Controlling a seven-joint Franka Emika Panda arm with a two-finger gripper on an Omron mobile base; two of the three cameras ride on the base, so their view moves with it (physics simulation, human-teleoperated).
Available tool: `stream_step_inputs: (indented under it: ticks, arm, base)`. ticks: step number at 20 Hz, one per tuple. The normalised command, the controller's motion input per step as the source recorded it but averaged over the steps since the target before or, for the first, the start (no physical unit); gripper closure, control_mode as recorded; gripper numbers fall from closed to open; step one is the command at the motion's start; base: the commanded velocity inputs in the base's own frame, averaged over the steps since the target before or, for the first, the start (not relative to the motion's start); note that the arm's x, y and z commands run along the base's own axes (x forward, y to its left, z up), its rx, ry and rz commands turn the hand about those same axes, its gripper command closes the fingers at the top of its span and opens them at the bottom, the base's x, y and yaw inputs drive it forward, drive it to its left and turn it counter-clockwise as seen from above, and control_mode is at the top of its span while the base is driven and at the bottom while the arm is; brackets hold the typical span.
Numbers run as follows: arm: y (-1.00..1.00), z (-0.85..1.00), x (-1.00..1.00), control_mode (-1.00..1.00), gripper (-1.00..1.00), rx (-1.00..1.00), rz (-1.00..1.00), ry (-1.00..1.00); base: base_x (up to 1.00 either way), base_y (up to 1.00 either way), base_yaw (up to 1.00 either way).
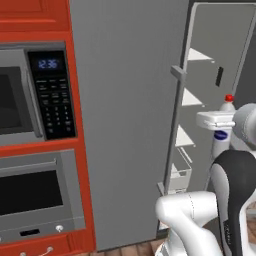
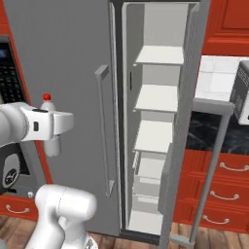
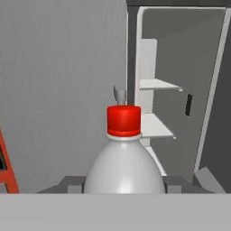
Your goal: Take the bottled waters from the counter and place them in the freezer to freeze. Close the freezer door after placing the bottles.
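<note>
While my gripper (image 3: 124, 187) pinched the red-capped whitish plastic bottle (image 3: 124, 167) at centre frame, the open grey freezer's white shelves (image 3: 158, 126) sat upper right; I feared clipping the closed grey door's edge (image 3: 120, 94) and jarring the bottle loose.

bottle (image 3: 124, 171) before freezer (image 3: 153, 122), door (image 2: 192, 121) open

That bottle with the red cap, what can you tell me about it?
The red-capped bottle is small, whitish, translucent plastic, with rounded shoulders and a dark blue label on its body. It stands upright in the air, clamped at its body between the robot's fingers, touching nothing else. It hangs in front of the closed grey fridge door, left of the open freezer with its white shelves.
</note>
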Motion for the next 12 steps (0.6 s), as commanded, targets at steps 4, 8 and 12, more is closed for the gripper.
stream_step_inputs:
  ticks: [4, 8, 12]
  arm:
    - [0.0, 0.0, 0.0, 1.0, 1.0, 0.0, 0.0, 0.0]
    - [0.0, 0.0, 0.0, 1.0, 1.0, 0.0, 0.0, 0.0]
    - [0.0, 0.0, 0.0, 1.0, 1.0, 0.0, 0.0, 0.0]
  base:
    - [0.31, -0.08, 0.0]
    - [0.06, -0.24, 0.01]
    - [0.25, -0.42, 0.03]
